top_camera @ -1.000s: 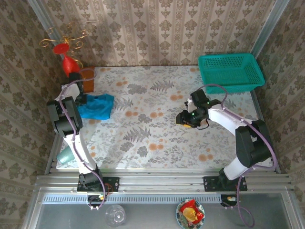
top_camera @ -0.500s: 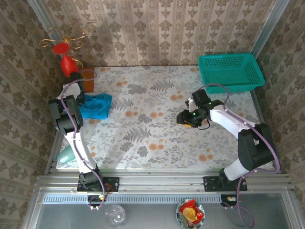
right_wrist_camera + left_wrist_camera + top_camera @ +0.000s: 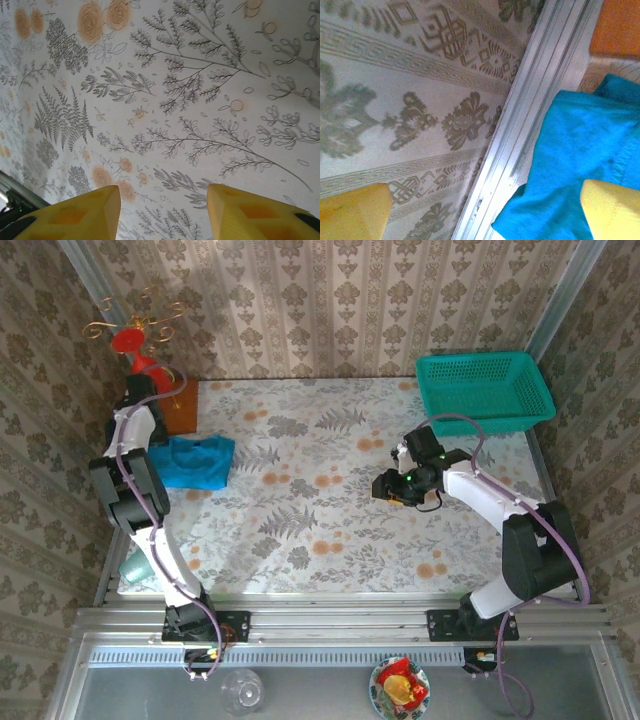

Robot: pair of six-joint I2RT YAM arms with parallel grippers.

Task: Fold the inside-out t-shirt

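Aluminium rail (image 3: 330,625) is seen along the near edge, and a clear glass (image 3: 240,690) and a plate of food (image 3: 400,685) are set nearer than it. On the flowered table (image 3: 310,540), a green cup (image 3: 135,566) is seen at the left edge. Towards the middle right, the right gripper (image 3: 393,490) is held over the tablecloth. Its yellow fingers (image 3: 75,212) are half open and nothing is gripped between them. Farther back on the left, the bright blue t-shirt (image 3: 197,462) is left folded on the table, close against the frame rail (image 3: 530,115) at the left side and well apart from the right gripper. The left gripper (image 3: 482,215) is held above the shirt's left edge and that frame rail. Its fingers (image 3: 352,212) are parted widely, and no cloth is caught in them. Just beyond the shirt a brown block (image 3: 182,408) is found, and a red ornament (image 3: 135,355) is stood in the far left corner. A teal mesh basket (image 3: 484,358) is placed in the far right corner.
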